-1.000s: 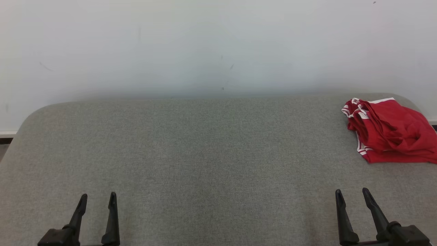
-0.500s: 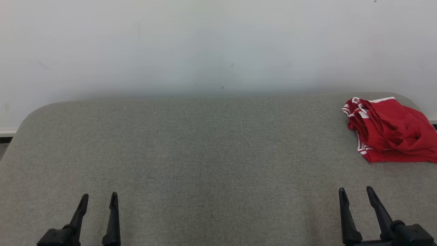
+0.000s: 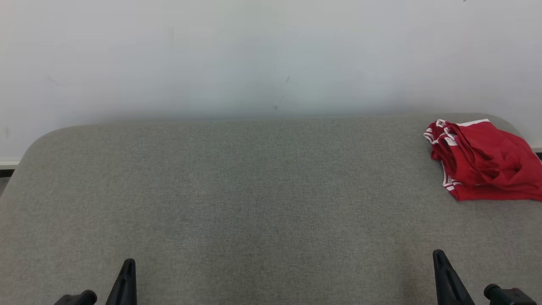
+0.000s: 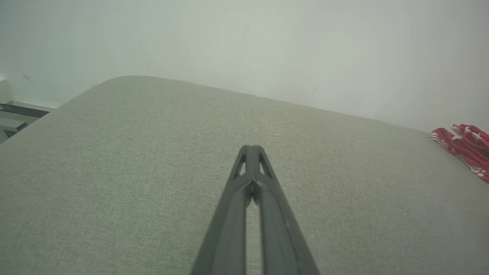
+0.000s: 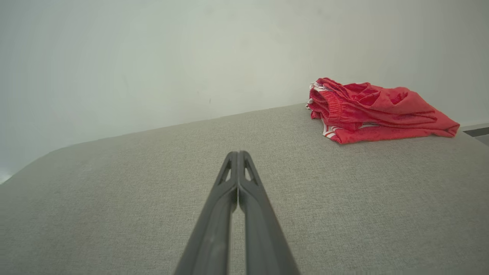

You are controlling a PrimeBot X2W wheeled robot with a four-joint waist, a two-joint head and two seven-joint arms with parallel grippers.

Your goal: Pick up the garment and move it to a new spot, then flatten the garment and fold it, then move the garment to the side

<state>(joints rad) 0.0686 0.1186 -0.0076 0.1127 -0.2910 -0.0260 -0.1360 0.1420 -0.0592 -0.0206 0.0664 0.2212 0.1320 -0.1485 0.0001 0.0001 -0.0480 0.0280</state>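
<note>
Head view, lower left: the left gripper (image 3: 128,263) is seen as one dark blade rising from the bottom edge, tip aimed toward the pale wall (image 3: 271,55). Whether its fingers are parted cannot be read from this angle. Left wrist view settles it: both fingers (image 4: 233,214) are pressed together at the tips, with a thin slit lower down and nothing between them. They are held low and nearly level over the grey fabric surface (image 3: 262,190); contact with it cannot be judged. A rounded corner of the surface and a dark ledge (image 4: 17,112) beyond it are recorded at this view's left.

Lower right of the head view: the right gripper (image 3: 440,256) is noted as a single dark blade, tilted slightly left. In the right wrist view its fingers are shown closed tip to tip, empty, and pointed left of the garment (image 3: 482,165).

The garment, red with white trim, is found bunched at the surface's far right corner by the wall, well apart from both grippers. Its gathered waistband and layered folds are resolved in the right wrist view.
</note>
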